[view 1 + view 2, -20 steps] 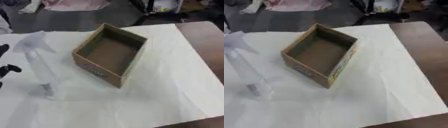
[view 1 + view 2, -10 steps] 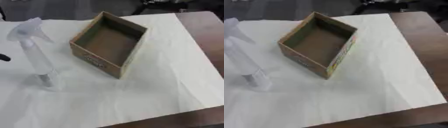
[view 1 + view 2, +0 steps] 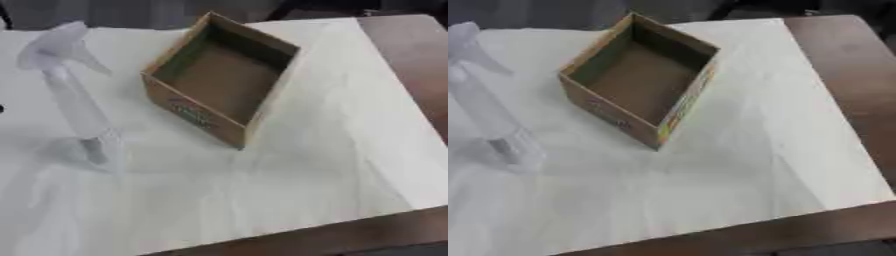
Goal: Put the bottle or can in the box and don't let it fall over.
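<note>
A clear spray bottle (image 3: 74, 105) with a pale trigger head stands upright on the white cloth, left of the box. The open cardboard box (image 3: 194, 113) sits at mid-table, turned at an angle, with nothing inside and a printed label on its near wall. Of my left hand only a dark sliver (image 3: 2, 108) shows at the left edge, level with the bottle and apart from it. My right hand shows in neither view.
A white cloth (image 3: 297, 165) covers most of the table. Bare brown wood (image 3: 842, 55) runs along the right side and the near edge. Dark shapes lie beyond the far edge.
The whole picture has shifted, so the camera moved. My left hand has drawn back from beside the bottle to the left edge. Bottle and box keep their places.
</note>
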Motion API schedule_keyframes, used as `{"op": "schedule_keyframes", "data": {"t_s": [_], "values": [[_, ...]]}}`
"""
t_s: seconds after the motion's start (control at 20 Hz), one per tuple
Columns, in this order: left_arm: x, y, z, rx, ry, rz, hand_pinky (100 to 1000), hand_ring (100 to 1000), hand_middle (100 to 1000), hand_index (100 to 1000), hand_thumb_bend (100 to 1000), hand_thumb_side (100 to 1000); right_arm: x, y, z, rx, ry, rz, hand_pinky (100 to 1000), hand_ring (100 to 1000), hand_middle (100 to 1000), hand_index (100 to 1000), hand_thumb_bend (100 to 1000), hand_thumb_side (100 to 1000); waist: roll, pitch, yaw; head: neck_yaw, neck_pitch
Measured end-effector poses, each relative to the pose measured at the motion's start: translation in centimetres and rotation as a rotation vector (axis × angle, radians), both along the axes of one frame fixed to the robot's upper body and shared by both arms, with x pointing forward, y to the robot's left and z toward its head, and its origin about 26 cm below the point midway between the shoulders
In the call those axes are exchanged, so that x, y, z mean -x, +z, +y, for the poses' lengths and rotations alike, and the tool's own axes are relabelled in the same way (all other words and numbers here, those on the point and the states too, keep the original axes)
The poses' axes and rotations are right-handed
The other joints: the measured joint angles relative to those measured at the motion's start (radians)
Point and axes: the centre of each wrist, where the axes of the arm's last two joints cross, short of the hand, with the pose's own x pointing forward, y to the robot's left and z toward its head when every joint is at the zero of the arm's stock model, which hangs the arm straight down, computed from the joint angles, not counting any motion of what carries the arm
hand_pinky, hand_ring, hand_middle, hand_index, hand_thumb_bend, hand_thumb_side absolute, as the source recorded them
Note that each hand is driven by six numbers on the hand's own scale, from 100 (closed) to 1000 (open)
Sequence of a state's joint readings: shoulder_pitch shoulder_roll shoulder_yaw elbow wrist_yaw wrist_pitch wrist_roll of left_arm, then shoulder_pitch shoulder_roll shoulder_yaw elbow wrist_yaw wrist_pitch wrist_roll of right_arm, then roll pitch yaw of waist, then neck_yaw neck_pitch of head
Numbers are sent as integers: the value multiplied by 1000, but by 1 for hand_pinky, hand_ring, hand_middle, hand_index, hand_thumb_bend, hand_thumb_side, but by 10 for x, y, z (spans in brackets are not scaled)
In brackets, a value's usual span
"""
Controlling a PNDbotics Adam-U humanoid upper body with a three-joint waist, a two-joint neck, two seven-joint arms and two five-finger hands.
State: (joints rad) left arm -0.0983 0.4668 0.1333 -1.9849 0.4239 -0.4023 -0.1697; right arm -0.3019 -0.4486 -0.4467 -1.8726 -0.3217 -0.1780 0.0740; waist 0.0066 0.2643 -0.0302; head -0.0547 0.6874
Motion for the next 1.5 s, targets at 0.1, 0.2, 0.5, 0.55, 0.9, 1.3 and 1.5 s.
{"op": "schedule_keyframes", "data": {"t_s": [0.1,0.2,0.5,0.55,0.9,1.3,1.5], "values": [[0,1,1,-2,3,-2,568,940,737,870,100,719,3,-5,-6,-17,-28,13,807,1000,807,915,100,457,0,-5,4,0,7],[0,2,3,-3,4,-8,565,929,717,856,100,709,6,-8,-11,-30,-52,24,807,1000,806,914,100,449,0,-6,16,0,12],[3,13,15,-41,3,-44,574,940,735,870,100,700,9,-7,-18,-39,-93,37,806,1000,806,912,100,426,-2,-13,21,-5,25],[3,16,18,-56,0,-53,577,942,740,875,100,699,9,-5,-19,-32,-96,35,806,1000,806,912,100,423,-1,-13,20,-8,27],[7,37,34,-174,-9,-125,593,941,748,880,100,694,9,-1,-22,-6,-104,33,805,1000,806,911,100,416,7,-34,10,-26,33],[11,79,52,-455,12,-158,656,974,786,900,100,710,9,-5,-26,-1,-115,49,804,1000,806,914,100,408,-7,-63,23,-52,59],[12,102,54,-671,40,-143,714,994,811,927,100,746,9,-6,-28,-5,-128,57,804,1000,804,912,100,398,-8,-68,32,-40,59]]}}
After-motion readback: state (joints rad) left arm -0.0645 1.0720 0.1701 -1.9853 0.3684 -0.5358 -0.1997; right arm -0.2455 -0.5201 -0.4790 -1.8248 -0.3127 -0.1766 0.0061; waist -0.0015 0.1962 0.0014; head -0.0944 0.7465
